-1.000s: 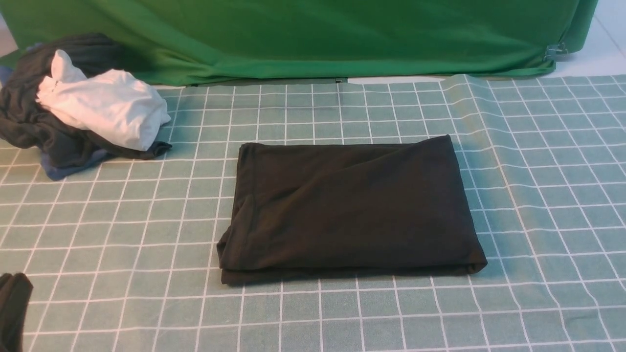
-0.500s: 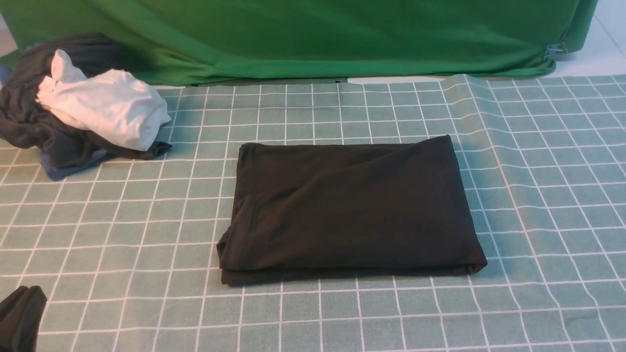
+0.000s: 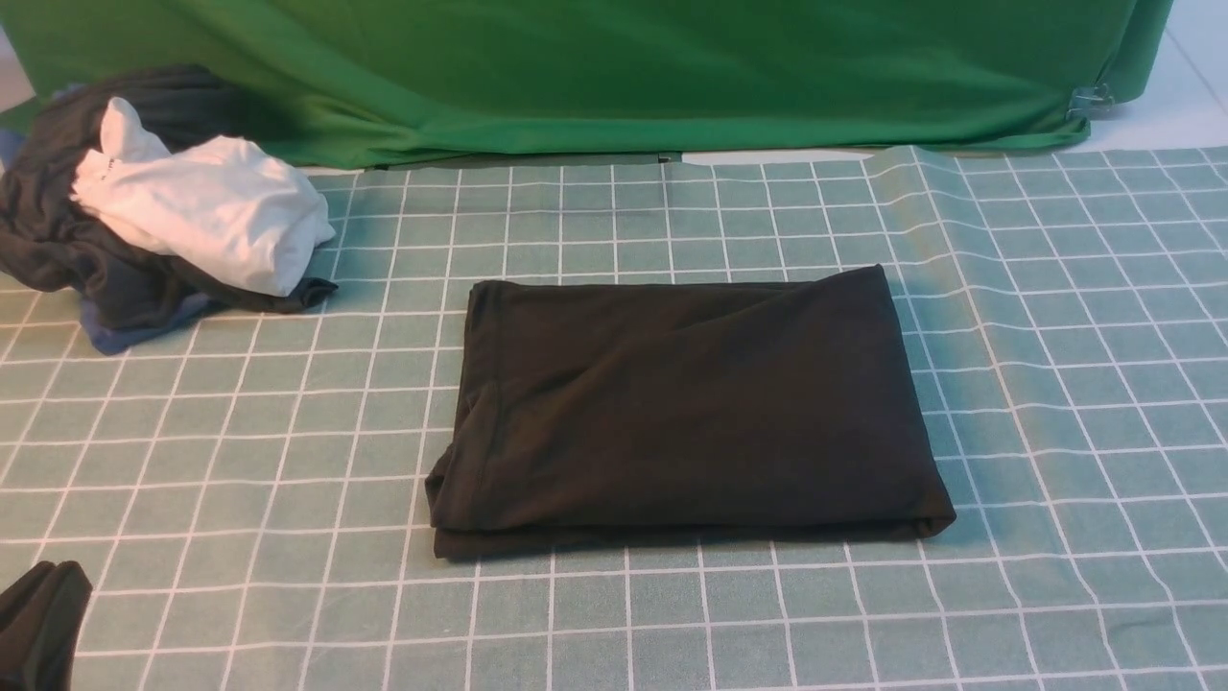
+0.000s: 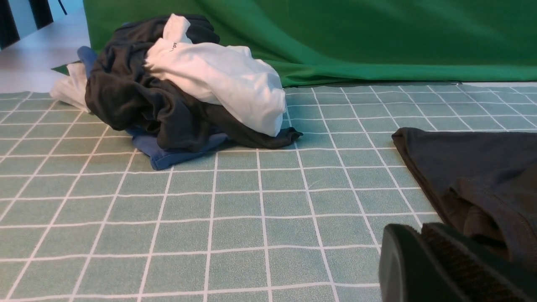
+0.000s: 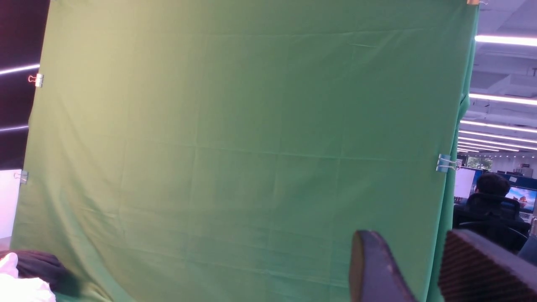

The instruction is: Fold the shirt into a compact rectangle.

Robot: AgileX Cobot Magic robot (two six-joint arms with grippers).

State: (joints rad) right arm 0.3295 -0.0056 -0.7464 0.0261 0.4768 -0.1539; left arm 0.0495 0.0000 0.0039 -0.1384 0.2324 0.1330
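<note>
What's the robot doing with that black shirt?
The robot is folding clothes. The black shirt already lies folded into a neat rectangle in the middle of the checked tablecloth, and nothing is touching it. The left gripper sits shut at the near left corner, empty. The right gripper is lifted up, pointing at the green curtain, its jaws apart and empty. A pile of other clothes waits at the far left.
</note>
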